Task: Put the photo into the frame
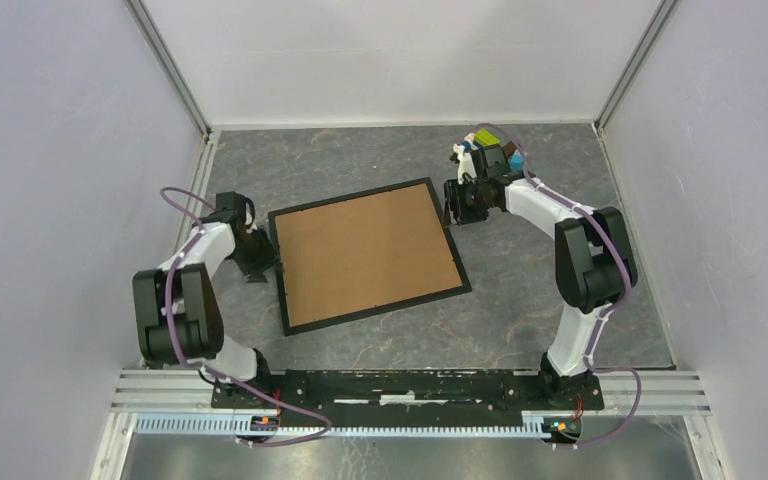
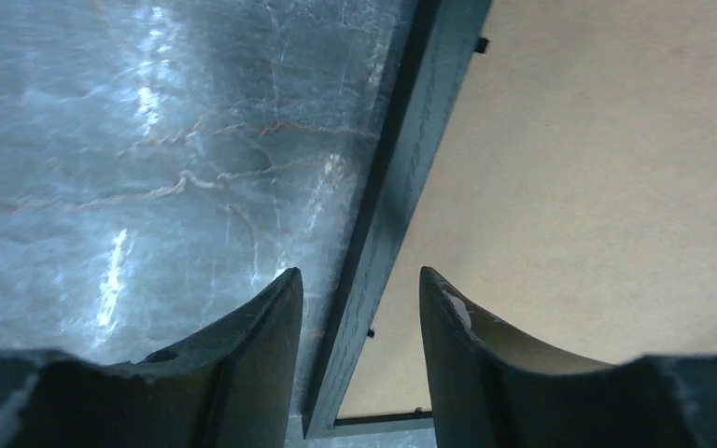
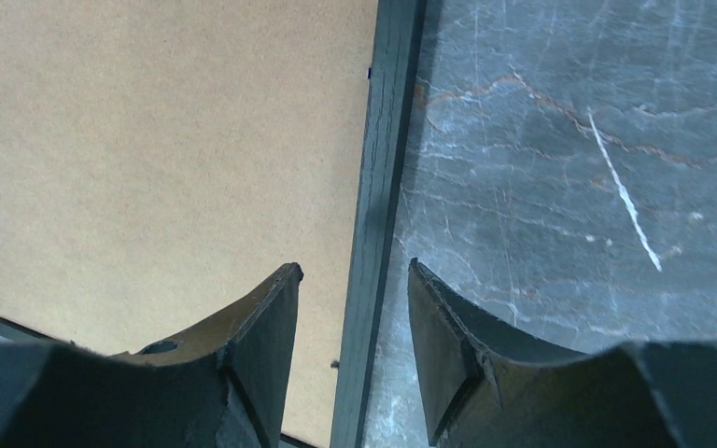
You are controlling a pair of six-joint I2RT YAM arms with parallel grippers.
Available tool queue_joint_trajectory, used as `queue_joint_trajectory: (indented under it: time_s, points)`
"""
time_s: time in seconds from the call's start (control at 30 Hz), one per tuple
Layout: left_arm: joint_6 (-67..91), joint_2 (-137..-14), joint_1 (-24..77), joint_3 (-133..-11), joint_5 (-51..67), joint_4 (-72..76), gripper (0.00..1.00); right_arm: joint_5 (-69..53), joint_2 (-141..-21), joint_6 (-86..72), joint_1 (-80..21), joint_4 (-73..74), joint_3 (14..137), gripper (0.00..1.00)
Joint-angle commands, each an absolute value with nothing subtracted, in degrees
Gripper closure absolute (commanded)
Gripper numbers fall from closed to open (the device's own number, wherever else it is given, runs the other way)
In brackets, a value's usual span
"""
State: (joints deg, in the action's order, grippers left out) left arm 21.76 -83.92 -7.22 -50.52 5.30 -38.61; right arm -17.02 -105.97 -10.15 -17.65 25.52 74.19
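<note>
Left pincer (image 2: 359, 277), right pincer (image 3: 353, 268) astride frame (image 1: 375, 311); backing board (image 1: 365, 252) inside

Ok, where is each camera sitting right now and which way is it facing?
Top external: fixed above and behind the bases, looking down on the table, frame and backing board; left arm and right arm show.
Left wrist: on the left arm, facing down at the frame's left edge; left fingers straddle it.
Right wrist: on the right arm, facing down at the frame's right edge; right fingers straddle it.
Shared: all three show the frame and backing board.
</note>
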Motion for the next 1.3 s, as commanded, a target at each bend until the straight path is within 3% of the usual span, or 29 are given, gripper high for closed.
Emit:
queue_joint_trajectory:
  time_s: [0.0,0.23,0.4,0.9,1.27]
  points:
    - [23.1,-90.3,-7.9,-50.9,12.5,-36.0,0.50,-21.6,-109.1,-10.3,-16.4,23.8,78.5,0.48]
    - [20.4,-94.4,-6.2,-51.2,11.2,-36.5,0.79,-22.0,-111.6,-10.3,-15.3,24.3,82.1,0.49]
    - [18.6,-96.4,-1.2,-52.8,7.8,-38.1,0.89,-19.9,-112.8,-10.4,-13.6,25.1,82.8,0.51]
    - [16.3,-93.9,7.8,-53.4,-1.8,-38.9,0.96,-22.5,-121.0,-9.3,-10.4,29.1,92.3,0.60]
    - [16.1,-94.0,10.9,-52.8,-1.1,-38.1,0.96,-25.3,-119.4,-8.7,-9.2,29.1,89.6,0.61]
